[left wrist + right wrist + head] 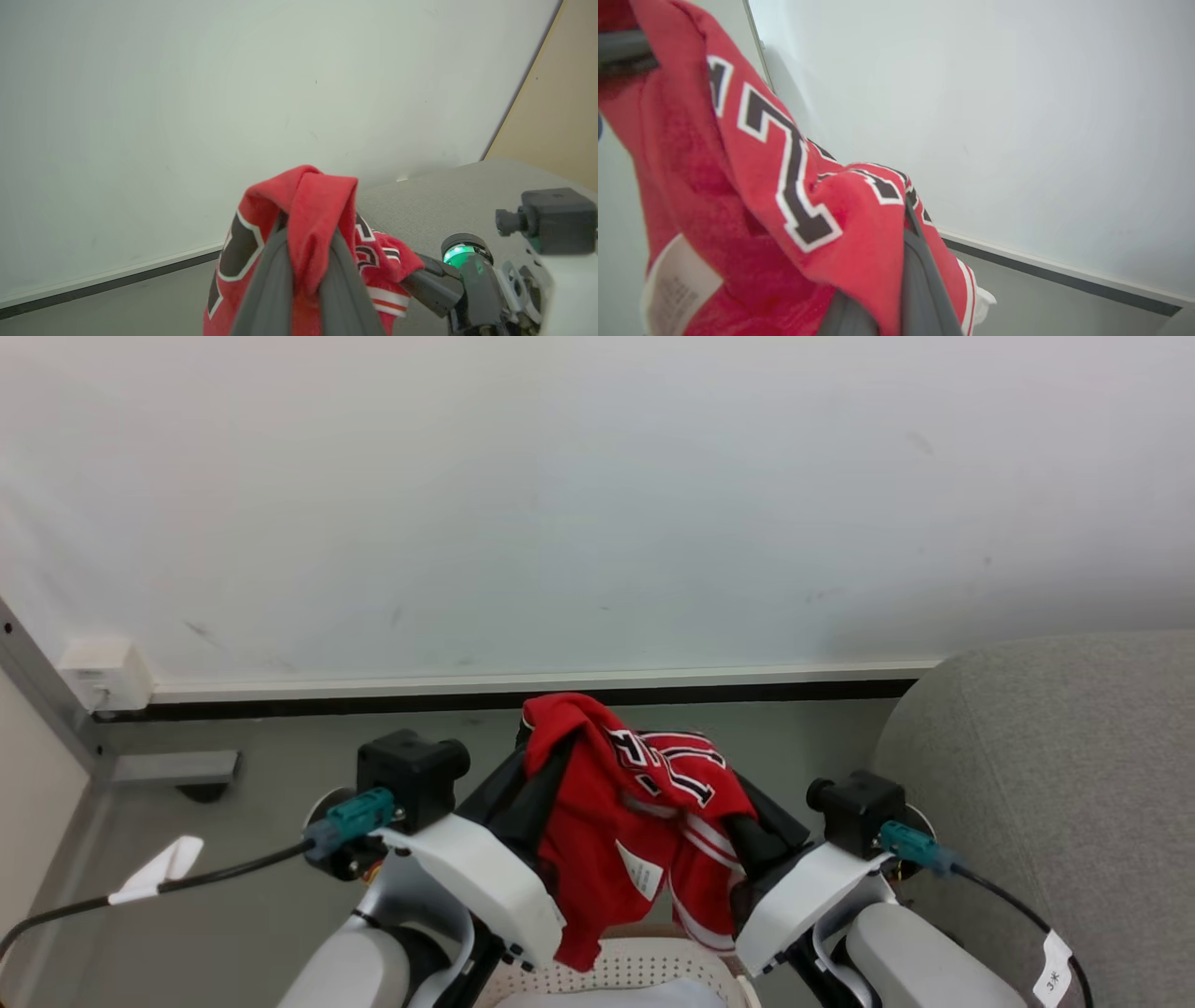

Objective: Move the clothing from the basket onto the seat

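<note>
A bright red jersey with black-and-white lettering hangs bunched between my two grippers, above the basket. My left gripper is shut on its upper left fold; in the left wrist view the cloth drapes over and between the grey fingers. My right gripper is shut on the striped right side, where the jersey covers the finger. The cream perforated basket shows below at the bottom edge. The light-grey seat stands to the right, apart from the jersey.
A white wall with a dark baseboard is close ahead. Grey floor lies to the left, with a white box and a grey bracket. Tagged cables trail from both wrists.
</note>
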